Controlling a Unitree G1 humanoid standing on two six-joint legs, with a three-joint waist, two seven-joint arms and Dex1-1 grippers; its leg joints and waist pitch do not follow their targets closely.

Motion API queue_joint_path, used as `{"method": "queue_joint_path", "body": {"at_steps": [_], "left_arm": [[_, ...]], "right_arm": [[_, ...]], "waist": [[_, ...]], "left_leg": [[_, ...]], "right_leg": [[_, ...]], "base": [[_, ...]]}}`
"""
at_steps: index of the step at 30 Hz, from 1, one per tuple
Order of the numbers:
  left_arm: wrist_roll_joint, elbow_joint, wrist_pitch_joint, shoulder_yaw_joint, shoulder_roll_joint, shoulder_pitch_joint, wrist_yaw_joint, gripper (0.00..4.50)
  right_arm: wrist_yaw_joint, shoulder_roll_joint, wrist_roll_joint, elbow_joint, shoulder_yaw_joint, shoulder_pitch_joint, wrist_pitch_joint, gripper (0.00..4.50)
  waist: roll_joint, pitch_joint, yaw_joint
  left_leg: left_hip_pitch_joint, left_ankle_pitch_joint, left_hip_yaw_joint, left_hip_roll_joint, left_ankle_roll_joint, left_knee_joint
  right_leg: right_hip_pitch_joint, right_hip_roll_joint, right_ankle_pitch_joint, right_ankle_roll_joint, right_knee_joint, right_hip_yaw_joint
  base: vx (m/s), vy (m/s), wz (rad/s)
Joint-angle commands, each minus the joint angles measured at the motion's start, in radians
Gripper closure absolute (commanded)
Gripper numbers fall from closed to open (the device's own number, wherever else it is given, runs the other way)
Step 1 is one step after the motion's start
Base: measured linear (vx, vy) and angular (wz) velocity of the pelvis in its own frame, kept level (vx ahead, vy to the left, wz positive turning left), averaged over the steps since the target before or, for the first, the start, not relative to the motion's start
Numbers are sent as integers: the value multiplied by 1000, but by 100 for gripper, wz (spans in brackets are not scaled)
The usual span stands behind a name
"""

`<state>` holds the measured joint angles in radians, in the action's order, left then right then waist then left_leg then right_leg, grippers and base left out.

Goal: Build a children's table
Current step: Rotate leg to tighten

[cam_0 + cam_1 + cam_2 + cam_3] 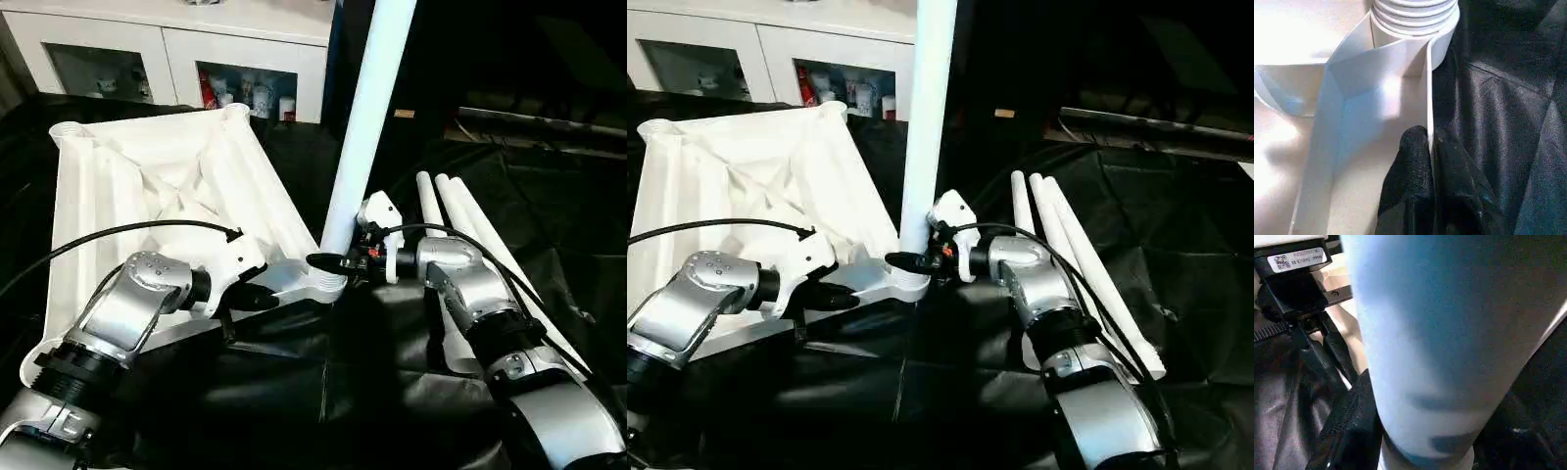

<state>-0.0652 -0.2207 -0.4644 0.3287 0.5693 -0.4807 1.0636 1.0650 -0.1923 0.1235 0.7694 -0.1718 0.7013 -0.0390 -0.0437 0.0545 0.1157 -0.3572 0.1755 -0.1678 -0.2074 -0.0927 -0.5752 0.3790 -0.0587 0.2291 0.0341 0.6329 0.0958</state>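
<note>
White plastic made up the rectangular table top [167,186], which lay upside down with its ribbed underside facing up, tilted on a black sheet [294,392] that covered the surface beneath it. One long white tapered tube leg [364,127] stood upright in the rounded corner socket [328,284] nearest the robot's right arm, rising out past the upper edge of the head views. Three more white tube legs [460,225] lay side by side on the black sheet, just beyond the right forearm and well apart from the table top.

Behind the table top stood a white cabinet with glass doors [176,59], small objects visible on its shelves. The rest of the room behind was dark.

The left pincer [257,299] was clenched on the thin side wall of the table top, close to the occupied socket; the left wrist view showed its black fingers [1410,186] pressed together with the white wall edge pinched between them. The right pincer [338,262] stood about half open around the base of the upright leg, just above the socket, with a black finger [1352,431] lying against the tube's side.
</note>
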Motion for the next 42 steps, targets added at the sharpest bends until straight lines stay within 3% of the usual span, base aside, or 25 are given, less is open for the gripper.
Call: {"method": "queue_joint_path", "body": {"at_steps": [1, 3, 5, 7, 8, 11, 12, 13, 15, 17, 19, 21, 24, 29, 33, 42], "left_arm": [[-5, 31, 4, -18, -4, -29, -12, 450], [0, 23, -3, -21, -14, -34, -32, 450], [8, 2, -18, -33, -41, -44, -80, 450], [22, -30, -53, -47, -89, -63, -157, 450], [24, -37, -64, -50, -102, -68, -175, 450], [37, -67, -94, -59, -146, -85, -245, 450], [49, -97, -131, -64, -195, -104, -311, 450], [49, -98, -133, -64, -197, -105, -314, 450], [62, -136, -176, -67, -263, -131, -398, 450], [75, -170, -201, -81, -350, -153, -498, 450], [83, -192, -194, -82, -390, -164, -544, 450], [95, -214, -186, -76, -414, -175, -577, 450], [99, -230, -183, -83, -438, -184, -615, 450], [103, -232, -195, -92, -449, -191, -630, 450], [99, -231, -189, -95, -440, -188, -626, 450], [98, -212, -190, -95, -422, -170, -610, 450]], "right_arm": [[-45, -4, -79, 91, -60, -59, -77, 259], [-111, 13, -86, 109, -46, -53, -82, 259], [-254, 48, -88, 144, -8, -41, -109, 259], [-459, 103, -66, 182, 59, -29, -149, 259], [-504, 116, -58, 190, 75, -26, -158, 259], [-617, 155, -33, 206, 117, -22, -160, 259], [-750, 196, -7, 230, 163, -11, -153, 259], [-757, 197, -7, 231, 164, -11, -153, 259], [-901, 239, 2, 265, 196, 8, -144, 259], [-1022, 280, -10, 294, 209, 30, -140, 259], [-1050, 300, -23, 299, 201, 40, -137, 259], [-1063, 316, -41, 301, 186, 50, -133, 259], [-1092, 336, -29, 313, 206, 63, -132, 259], [-1121, 345, -34, 346, 218, 89, -114, 259], [-1122, 350, -39, 352, 233, 97, -110, 259], [-1092, 352, -51, 362, 221, 108, -95, 259]], "waist": [[23, -62, -4], [22, -59, -6], [23, -51, -10], [22, -42, -15], [22, -42, -19], [23, -42, -26], [24, -43, -28], [25, -41, -30], [25, -40, -30], [26, -37, -31], [24, -39, -30], [24, -43, -29], [19, -48, -27], [17, -49, -26], [18, -54, -23], [20, -49, -27]], "left_leg": [[10, 145, 7, -36, 12, 64], [12, 169, 7, -37, 6, 67], [15, 222, 9, -36, -13, 73], [29, 320, 13, -36, -42, 78], [30, 349, 18, -35, -55, 81], [30, 374, 22, -36, -56, 82], [32, 374, 21, -36, -59, 82], [36, 386, 21, -33, -62, 81], [40, 409, 22, -31, -63, 80], [52, 464, 23, -27, -63, 75], [57, 479, 25, -26, -57, 75], [42, 453, 27, -28, -50, 82], [36, 394, 20, -31, -44, 86], [30, 358, 16, -30, -42, 86], [20, 274, 12, -33, -34, 84], [25, 340, 15, -33, -46, 89]], "right_leg": [[-49, -92, -7, 228, -66, -68], [-47, -92, 34, 222, -70, -69], [-44, -94, 138, 208, -81, -69], [-35, -101, 351, 165, -105, -71], [-35, -103, 412, 144, -109, -69], [-31, -104, 448, 116, -117, -69], [-28, -103, 443, 117, -117, -70], [-22, -101, 457, 112, -120, -68], [-17, -102, 488, 97, -125, -67], [-7, -101, 555, 66, -139, -60], [-4, -98, 555, 50, -145, -57], [-14, -98, 502, 50, -137, -60], [-18, -96, 374, 77, -124, -66], [-22, -97, 337, 89, -119, -69], [-29, -96, 237, 104, -107, -71], [-24, -97, 339, 85, -120, -69]], "base": [[0, 0, 0], [0, 0, 0], [0, 0, 0], [0, 0, 0], [0, 0, 0], [-34, 3, -4], [0, 0, 0], [0, 0, 0], [0, 0, 0], [0, 0, 0], [0, 0, 0], [0, 0, 0], [0, 0, 0], [0, 0, 0], [0, 0, 0], [0, 0, 0]]}}
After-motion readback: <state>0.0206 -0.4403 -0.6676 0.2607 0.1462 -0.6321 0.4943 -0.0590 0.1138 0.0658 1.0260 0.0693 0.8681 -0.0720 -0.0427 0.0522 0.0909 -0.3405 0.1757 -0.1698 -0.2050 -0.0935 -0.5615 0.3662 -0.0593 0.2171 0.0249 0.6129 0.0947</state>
